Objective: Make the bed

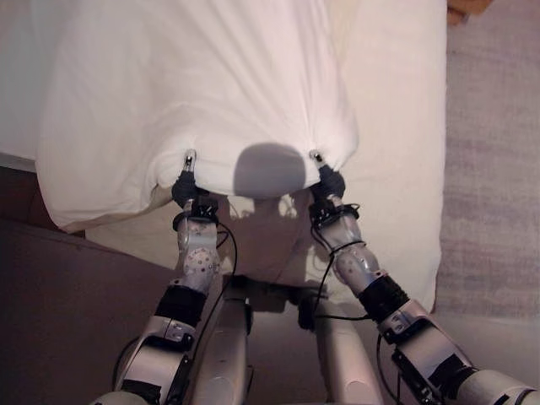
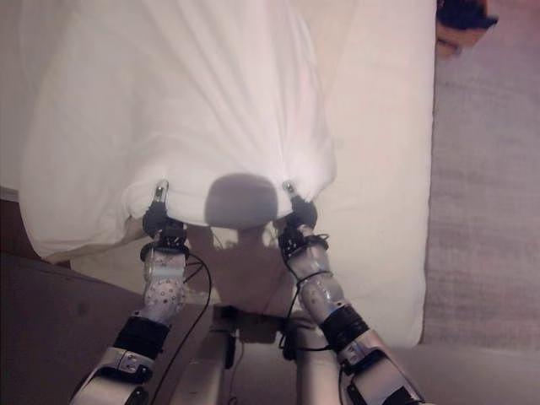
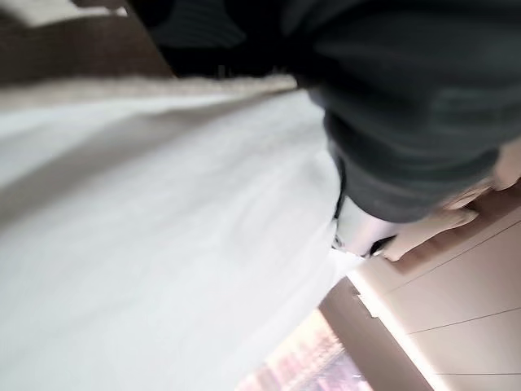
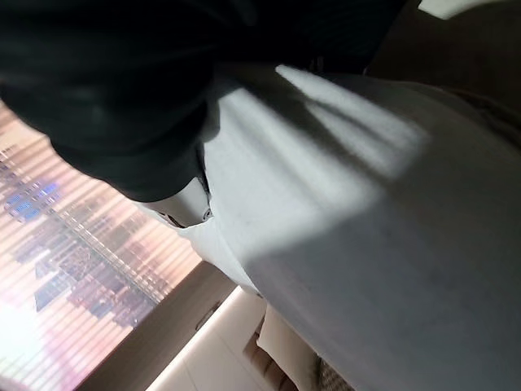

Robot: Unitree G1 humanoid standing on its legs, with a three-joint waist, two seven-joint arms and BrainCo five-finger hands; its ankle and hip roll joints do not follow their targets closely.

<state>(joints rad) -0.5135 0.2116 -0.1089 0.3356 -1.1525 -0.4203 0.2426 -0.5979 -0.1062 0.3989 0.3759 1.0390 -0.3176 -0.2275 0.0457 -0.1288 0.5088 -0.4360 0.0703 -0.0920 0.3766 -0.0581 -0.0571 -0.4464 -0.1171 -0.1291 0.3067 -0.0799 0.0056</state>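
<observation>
Puffy white cloth duvet (image 1: 202, 93) spread over the white mattress (image 1: 396, 169), its near edge bunched and raised, left hand (image 1: 187, 173) and right hand (image 1: 323, 171) pinching that hem, well apart.

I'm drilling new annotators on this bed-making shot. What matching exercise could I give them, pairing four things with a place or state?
Things:
1. white duvet
2. left hand
3. right hand
4. carpet

Places or states:
A. gathers the duvet's near edge on the robot's right
B. lies beside the bed, on the robot's right
C. bunched and lifted over the mattress
D. gathers the duvet's near edge on the robot's left

Pairs: 1-C, 2-D, 3-A, 4-B
</observation>
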